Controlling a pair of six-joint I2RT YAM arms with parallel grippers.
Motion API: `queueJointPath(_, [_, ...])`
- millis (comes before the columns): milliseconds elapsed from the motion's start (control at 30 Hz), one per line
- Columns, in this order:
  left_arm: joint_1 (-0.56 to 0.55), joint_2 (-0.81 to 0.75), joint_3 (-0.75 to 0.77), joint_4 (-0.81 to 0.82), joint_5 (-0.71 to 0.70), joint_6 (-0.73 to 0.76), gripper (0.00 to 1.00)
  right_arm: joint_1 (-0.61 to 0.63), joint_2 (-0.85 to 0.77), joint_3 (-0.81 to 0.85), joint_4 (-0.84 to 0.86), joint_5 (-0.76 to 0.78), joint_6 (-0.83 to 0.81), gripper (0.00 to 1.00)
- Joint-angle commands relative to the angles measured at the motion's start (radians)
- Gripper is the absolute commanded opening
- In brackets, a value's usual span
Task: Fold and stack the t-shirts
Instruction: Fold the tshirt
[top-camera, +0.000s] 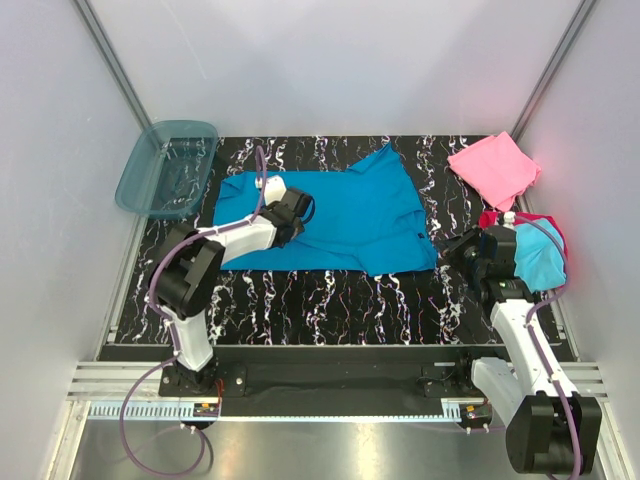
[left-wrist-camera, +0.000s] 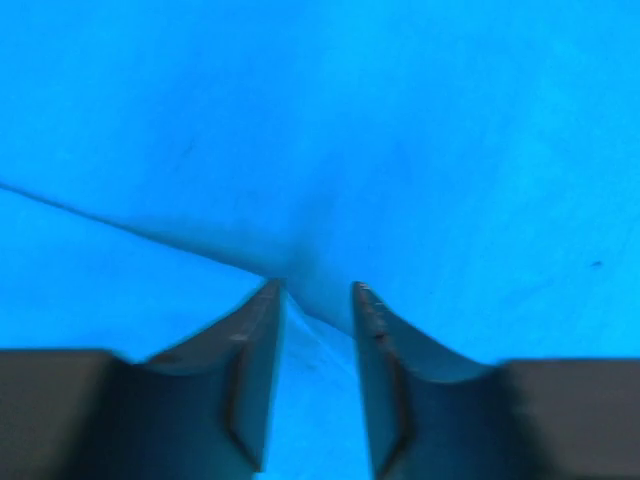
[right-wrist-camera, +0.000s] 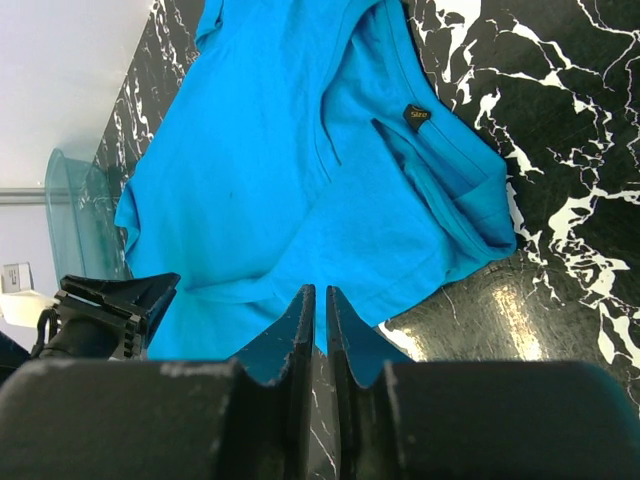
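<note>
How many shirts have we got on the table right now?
4. A large blue shirt lies spread out in the middle. A pink shirt is folded at the far right. A light blue shirt sits on a red shirt nearer right. That stack may hide more.

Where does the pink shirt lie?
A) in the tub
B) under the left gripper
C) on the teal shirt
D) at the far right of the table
D: the pink shirt lies folded at the table's far right corner, apart from the teal shirt and the tub.
</note>
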Motion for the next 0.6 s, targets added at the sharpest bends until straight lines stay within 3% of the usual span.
queueJointPath(0, [0.004,-0.005,0.017,0.021,0.015,-0.010,0.43,0.004,-0.014,-0.008,0.012,-0.002,-0.026,0.15])
queueJointPath(133, [0.003,-0.074,-0.069,0.032,0.024,-0.033,0.45,0.004,0.038,-0.003,0.048,-0.032,-0.024,0.19])
queueJointPath(267, [-0.005,-0.157,-0.139,0.035,0.041,-0.051,0.45,0.004,0.235,0.053,0.052,-0.110,-0.029,0.28])
queueJointPath(433, [-0.048,-0.263,-0.236,0.043,0.041,-0.076,0.44,0.018,0.408,0.086,0.083,-0.176,-0.004,0.29])
queueJointPath(567, [-0.065,-0.350,-0.293,0.052,0.030,-0.076,0.44,0.122,0.463,0.089,0.109,-0.149,0.031,0.29])
